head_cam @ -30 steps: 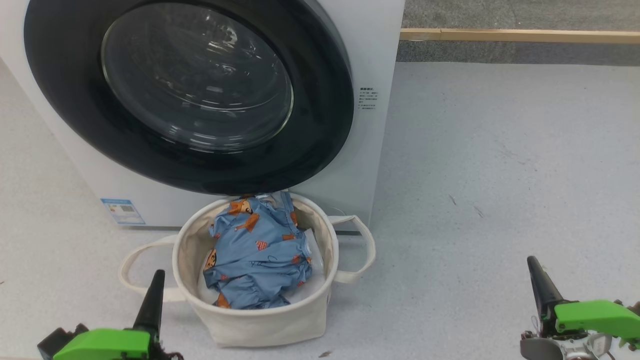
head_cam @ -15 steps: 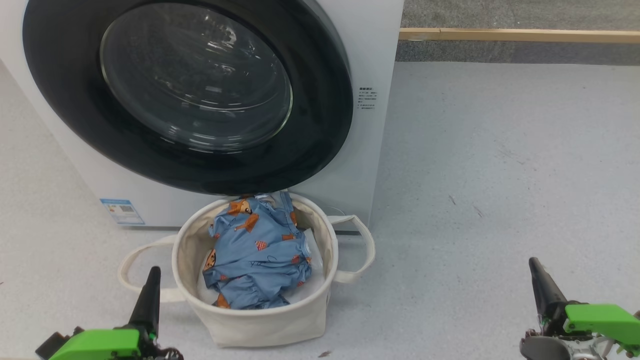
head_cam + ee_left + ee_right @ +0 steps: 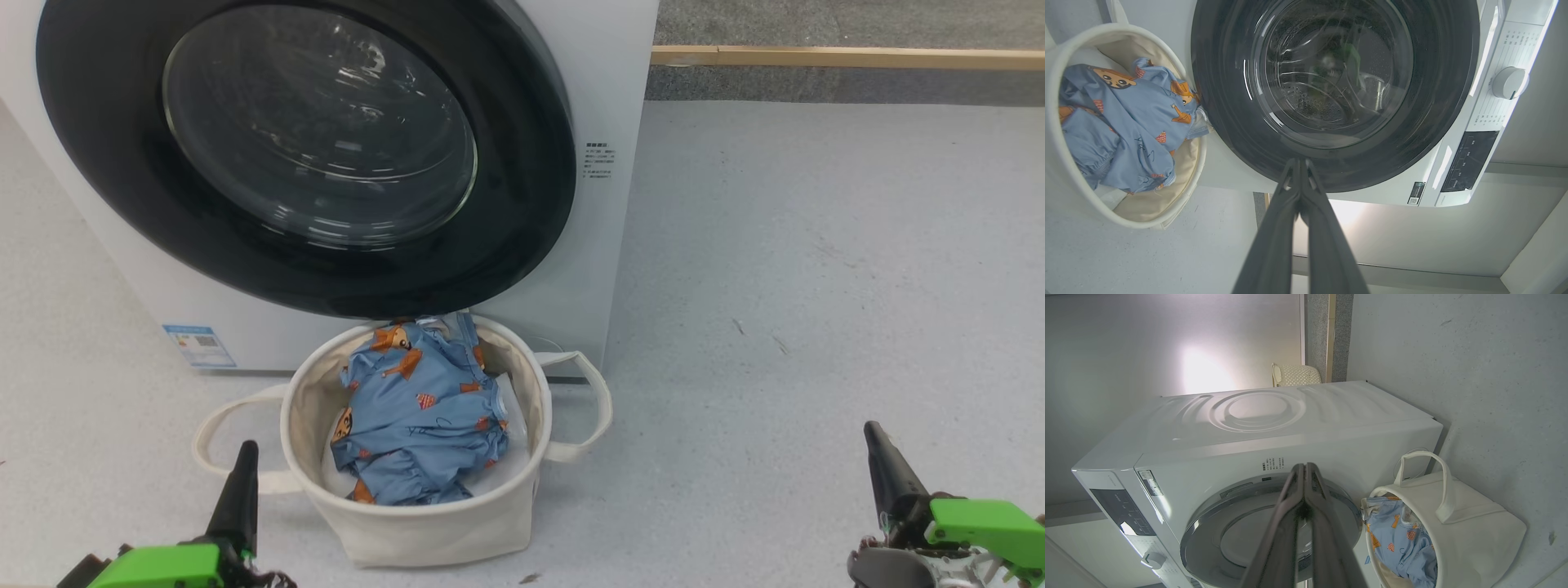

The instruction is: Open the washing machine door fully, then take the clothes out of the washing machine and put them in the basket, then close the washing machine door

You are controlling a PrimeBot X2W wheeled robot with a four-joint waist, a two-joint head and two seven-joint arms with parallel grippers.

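Showing what appears to be the closing stage of the unloading task. The washing machine door (image 3: 302, 155), black-rimmed with a domed glass centre, lies flush against the front of the white washing machine (image 3: 608, 245). The left wrist view shows no gap along its edge. The clothes (image 3: 416, 416), light-blue garments printed with orange animals, sit bunched inside the basket (image 3: 424, 531). This stands on the grey floor (image 3: 816, 286) directly in front of the machine, its far rim just under the lowest part of the door. Through the glass in the left wrist view, the perforated drum (image 3: 1310, 102) shows no fabric, though reflections hide part of it. The left gripper (image 3: 246, 451) is low at the near left of the basket, just beside one loop handle (image 3: 214, 425). Its two dark fingers are pressed together on nothing. The right gripper (image 3: 873, 431) is well apart to the right over bare floor, likewise closed tip to tip and empty. Judged from this arrangement, opening, emptying and shutting all seem done. Nothing visible is left except perhaps confirming that the door has latched, which cannot be told here.
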